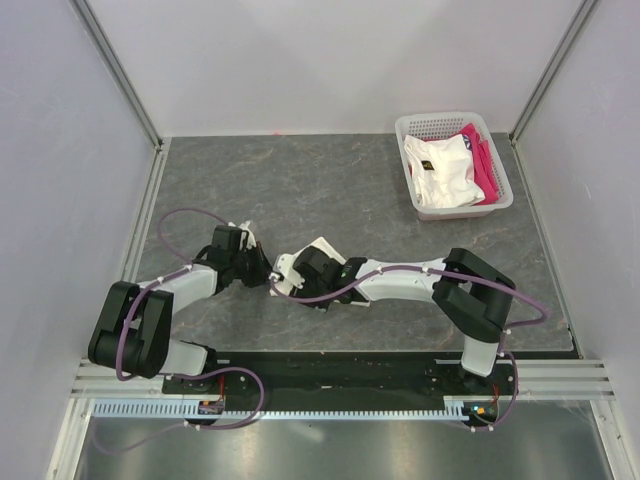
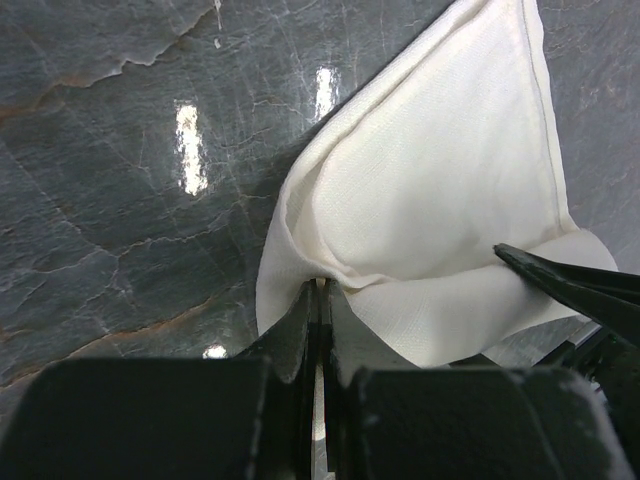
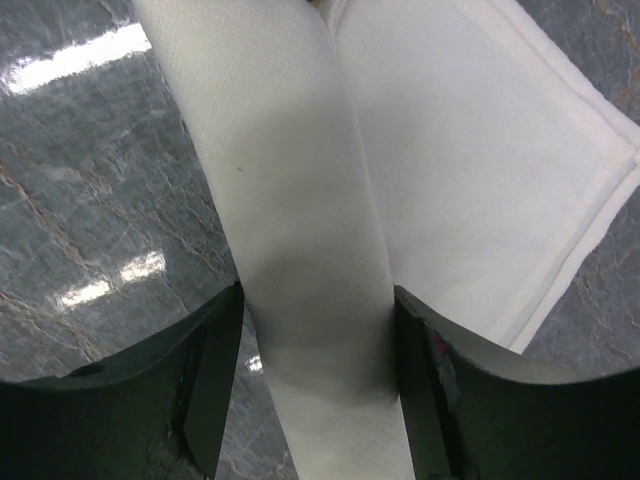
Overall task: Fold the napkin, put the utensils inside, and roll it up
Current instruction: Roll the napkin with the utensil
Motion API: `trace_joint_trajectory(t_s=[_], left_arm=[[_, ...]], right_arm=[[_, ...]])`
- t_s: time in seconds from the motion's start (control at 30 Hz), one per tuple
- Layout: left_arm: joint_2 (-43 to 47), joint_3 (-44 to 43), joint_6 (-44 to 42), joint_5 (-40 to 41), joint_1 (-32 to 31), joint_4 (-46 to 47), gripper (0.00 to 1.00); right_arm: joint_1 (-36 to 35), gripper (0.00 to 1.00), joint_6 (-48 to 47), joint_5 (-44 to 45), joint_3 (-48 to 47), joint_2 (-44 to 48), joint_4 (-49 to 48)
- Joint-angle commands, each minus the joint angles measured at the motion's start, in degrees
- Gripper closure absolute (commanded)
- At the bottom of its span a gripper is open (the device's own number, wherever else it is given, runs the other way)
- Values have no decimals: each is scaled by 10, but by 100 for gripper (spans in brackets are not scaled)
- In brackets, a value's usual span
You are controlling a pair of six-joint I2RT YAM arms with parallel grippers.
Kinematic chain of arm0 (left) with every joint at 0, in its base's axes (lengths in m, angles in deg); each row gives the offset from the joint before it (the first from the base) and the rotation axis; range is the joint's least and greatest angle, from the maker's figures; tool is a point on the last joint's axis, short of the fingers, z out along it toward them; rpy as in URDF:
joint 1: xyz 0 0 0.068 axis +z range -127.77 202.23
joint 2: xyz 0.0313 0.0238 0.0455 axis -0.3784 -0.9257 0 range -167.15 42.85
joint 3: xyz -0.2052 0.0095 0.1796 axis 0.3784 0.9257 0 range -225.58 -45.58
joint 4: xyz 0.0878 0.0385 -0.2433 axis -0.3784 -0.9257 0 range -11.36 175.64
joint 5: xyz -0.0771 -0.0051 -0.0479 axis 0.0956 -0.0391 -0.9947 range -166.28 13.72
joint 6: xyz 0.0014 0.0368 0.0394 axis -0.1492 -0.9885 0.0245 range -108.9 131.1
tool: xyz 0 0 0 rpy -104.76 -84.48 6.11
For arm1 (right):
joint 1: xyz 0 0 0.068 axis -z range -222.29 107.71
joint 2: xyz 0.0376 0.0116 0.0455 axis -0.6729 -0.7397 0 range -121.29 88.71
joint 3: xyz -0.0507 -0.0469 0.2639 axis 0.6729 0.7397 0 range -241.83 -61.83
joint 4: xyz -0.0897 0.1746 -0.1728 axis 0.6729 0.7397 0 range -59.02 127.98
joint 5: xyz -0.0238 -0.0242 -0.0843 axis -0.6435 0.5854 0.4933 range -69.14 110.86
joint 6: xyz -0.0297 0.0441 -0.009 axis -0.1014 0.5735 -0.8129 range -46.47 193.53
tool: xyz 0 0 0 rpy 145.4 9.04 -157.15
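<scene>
The grey marbled table [image 1: 330,190] fills the floor of the booth, its near edge hidden behind the 2 arms' base rail. A white basket [image 1: 452,120] stands at the far right corner. It holds a white garment [image 1: 440,170] over a pink cloth [image 1: 485,165] that shows only along the right side. The garment's small dark mark is too small to read.

The napkin [image 3: 470,150] lies mid-table between the 2 grippers, which cover most of it from above. It is partly rolled, and whatever the roll contains is hidden. The right gripper [image 3: 318,300] has its jaws closing but still open on either side of the roll. The left gripper [image 2: 322,290] has its jaws pressed together on a pinch of the napkin's edge.
</scene>
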Motion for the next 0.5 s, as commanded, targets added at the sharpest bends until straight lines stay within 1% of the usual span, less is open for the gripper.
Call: trace_joint_trajectory(t_s=[0.0, 0.1, 0.13, 0.17, 0.2, 0.23, 0.3, 0.33, 0.4, 0.43, 0.47], left_arm=[[-10, -21, -23, 0, 0, -11, 98], [-13, -24, -26, -8, -1, -7, 98], [-13, -24, -28, -12, -1, -4, 98], [-13, -26, -27, -16, 0, 2, 97], [-11, -27, -28, -19, -1, 3, 92], [-11, -28, -27, -18, -1, 6, 78], [2, -30, -23, -12, -1, 9, 64], [7, -31, -22, -6, 0, 9, 54], [32, -33, -19, 19, -1, 9, 47], [41, -32, -20, 27, -1, 9, 41], [52, -31, -20, 44, 0, 9, 39]], right_arm=[[15, 34, -2, -20, -9, -13, -10], [28, 46, -1, -53, -14, -18, -4], [35, 52, 0, -65, -15, -20, 4], [39, 55, 3, -103, -21, -22, 9], [44, 57, 8, -122, -23, -25, 14], [51, 61, 13, -139, -26, -30, 24], [67, 64, 23, -184, -35, -36, 46], [77, 67, 27, -199, -36, -42, 53], [88, 69, 35, -237, -40, -46, 68], [99, 70, 42, -247, -42, -49, 75], [103, 70, 46, -258, -44, -50, 80]])
